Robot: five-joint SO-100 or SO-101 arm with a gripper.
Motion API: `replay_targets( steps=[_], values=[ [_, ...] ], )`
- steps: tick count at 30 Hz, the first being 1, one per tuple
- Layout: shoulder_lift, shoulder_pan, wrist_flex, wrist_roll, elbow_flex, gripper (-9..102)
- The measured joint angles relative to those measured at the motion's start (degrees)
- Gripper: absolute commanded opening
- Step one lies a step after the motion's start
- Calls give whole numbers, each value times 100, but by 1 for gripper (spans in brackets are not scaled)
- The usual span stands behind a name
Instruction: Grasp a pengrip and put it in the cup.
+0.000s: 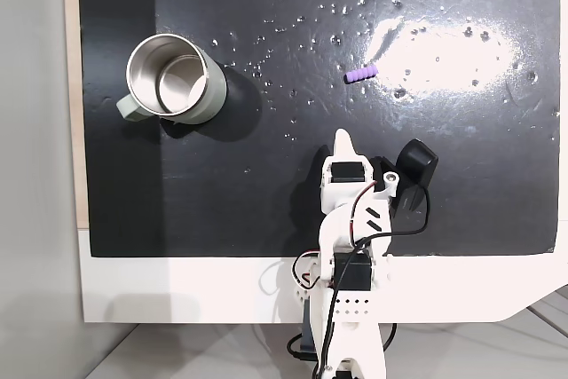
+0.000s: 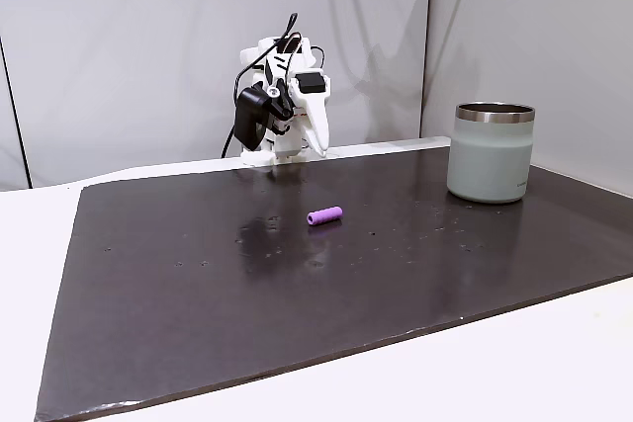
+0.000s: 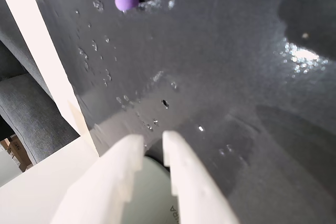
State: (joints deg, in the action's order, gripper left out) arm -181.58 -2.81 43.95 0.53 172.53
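- The sage-green steel-lined mug stands upright and mouth-up near the left edge of the black mat in the overhead fixed view, its small handle turned toward that edge. The opening is clear to take a drop from above.
- Open mat lies between the mug and the light-purple ribbed pengrip, which rests on its side toward the mat's far edge, well apart from the mug. A sideways carry should meet nothing.
- The white arm sits folded at the mat's near edge, its gripper aimed at the mat on the near side of the pengrip and touching nothing, likely a resting pose ahead of the reach.
- In the wrist view the two white fingers stand almost together, a thin slit between their tips, nothing held. They would have to spread before the grasp.
- Right of the pengrip, a bright glare covers bare mat up to the right edge.
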Motion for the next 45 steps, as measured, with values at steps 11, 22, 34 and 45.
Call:
replay_targets(
  steps=[11, 22, 34, 45],
  values=[
    [0, 105, 0, 132, 0, 0],
    [97, -246, -70, 624, -264, 0],
    [4570, -519, -158, 694, -3779, 1],
    [7778, -896, 545, 1055, -6205, 17]
  ],
)
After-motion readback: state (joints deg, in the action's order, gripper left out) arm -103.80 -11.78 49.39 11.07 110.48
